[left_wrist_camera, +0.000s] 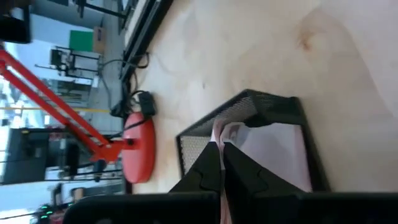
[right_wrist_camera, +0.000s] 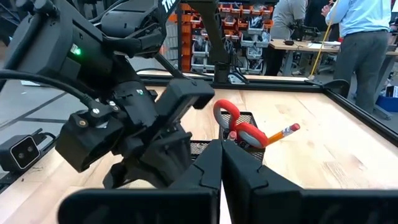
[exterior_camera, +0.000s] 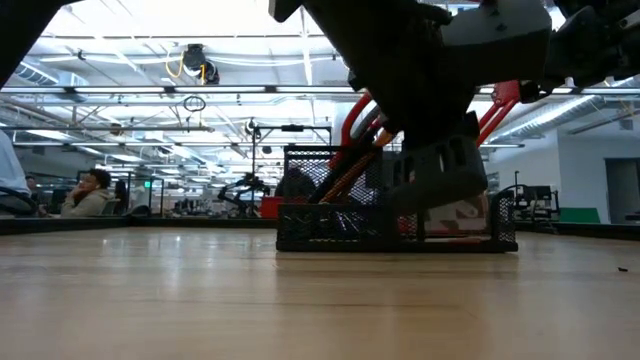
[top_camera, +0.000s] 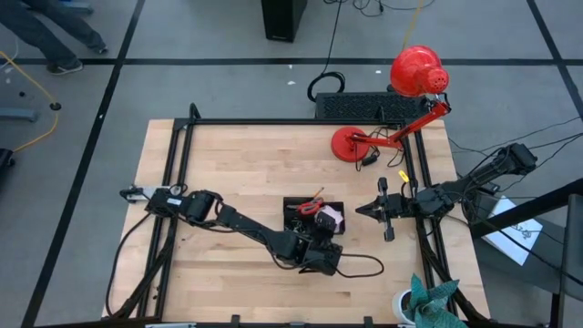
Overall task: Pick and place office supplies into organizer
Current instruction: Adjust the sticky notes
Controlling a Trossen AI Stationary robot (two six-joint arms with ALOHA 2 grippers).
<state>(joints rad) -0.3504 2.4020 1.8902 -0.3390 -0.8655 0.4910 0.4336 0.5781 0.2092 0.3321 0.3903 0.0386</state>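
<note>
The black mesh organizer (top_camera: 291,202) stands at the table's middle, also seen in the low view (exterior_camera: 340,235). Red-handled scissors (right_wrist_camera: 233,121) and an orange pencil (right_wrist_camera: 283,132) stick up out of it. A pink sticky-note pad (left_wrist_camera: 273,149) sits in its right compartment. My left gripper (top_camera: 326,235) reaches in from the near side and is shut on the pad. My right gripper (top_camera: 360,210) hovers just right of the organizer, shut and holding nothing, pointing left. A small yellow piece (top_camera: 403,175) lies by the right rail. My left gripper pinches the pink pad by its near edge (left_wrist_camera: 217,135) between its two fingers (left_wrist_camera: 208,165), coming from the table's near side and slanting down. The rest of the pad lies inside the organizer's compartment (left_wrist_camera: 292,118).
A red desk lamp stands with its round base (top_camera: 351,144) on the far right part of the table, its head (top_camera: 417,71) beyond the edge. A teal-leaved plant in a white pot sits at the near right corner. Black frame rails (top_camera: 173,182) border the table. People stand beyond the table.
</note>
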